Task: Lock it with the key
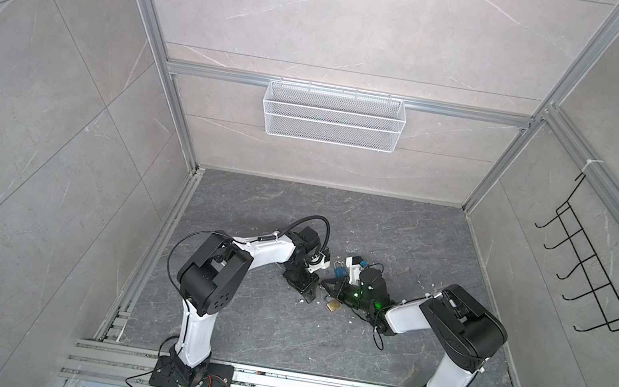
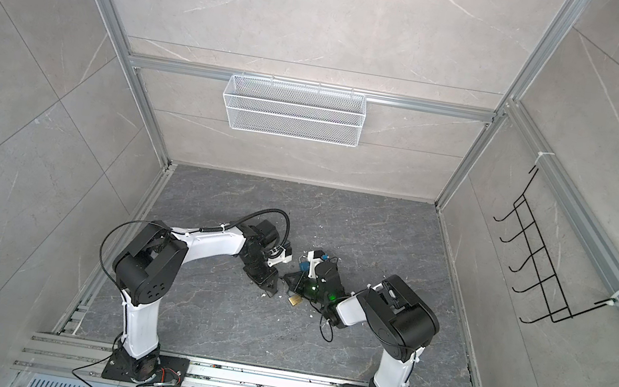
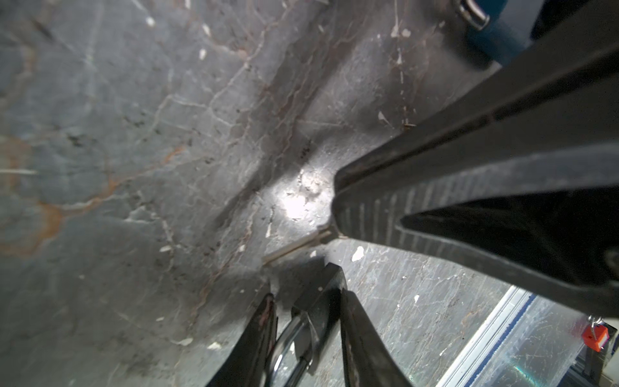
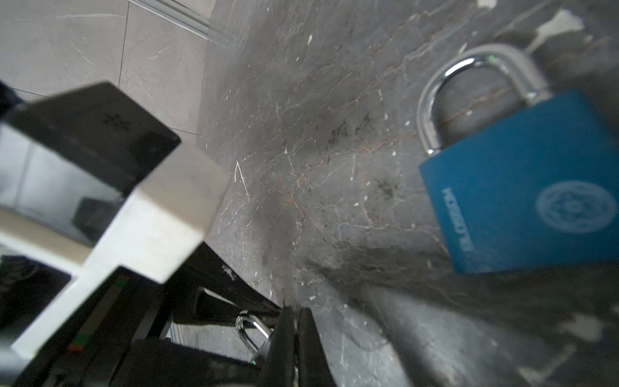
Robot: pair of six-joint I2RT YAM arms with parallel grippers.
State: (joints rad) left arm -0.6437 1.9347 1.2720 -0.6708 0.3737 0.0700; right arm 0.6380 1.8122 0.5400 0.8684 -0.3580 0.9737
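Note:
In the left wrist view a dark padlock (image 3: 318,301) with a chrome shackle (image 3: 288,338) sits between the parted fingers of my left gripper (image 3: 308,298), leaning on one finger. My right gripper (image 4: 296,311) is shut on the key. The key blade (image 3: 294,246) sticks out of its fingertip, just past the padlock body and low over the floor. In both top views the two grippers (image 1: 308,293) (image 1: 327,283) meet tip to tip at mid-floor. The same shackle (image 4: 251,331) shows beside the right fingers.
A blue padlock (image 4: 522,187) (image 1: 338,271) lies on the floor just behind the grippers. A brass padlock (image 1: 332,305) (image 2: 295,300) lies just in front of them. White chips litter the dark floor. A wire basket (image 1: 332,116) hangs on the back wall and a black hook rack (image 1: 598,270) on the right wall.

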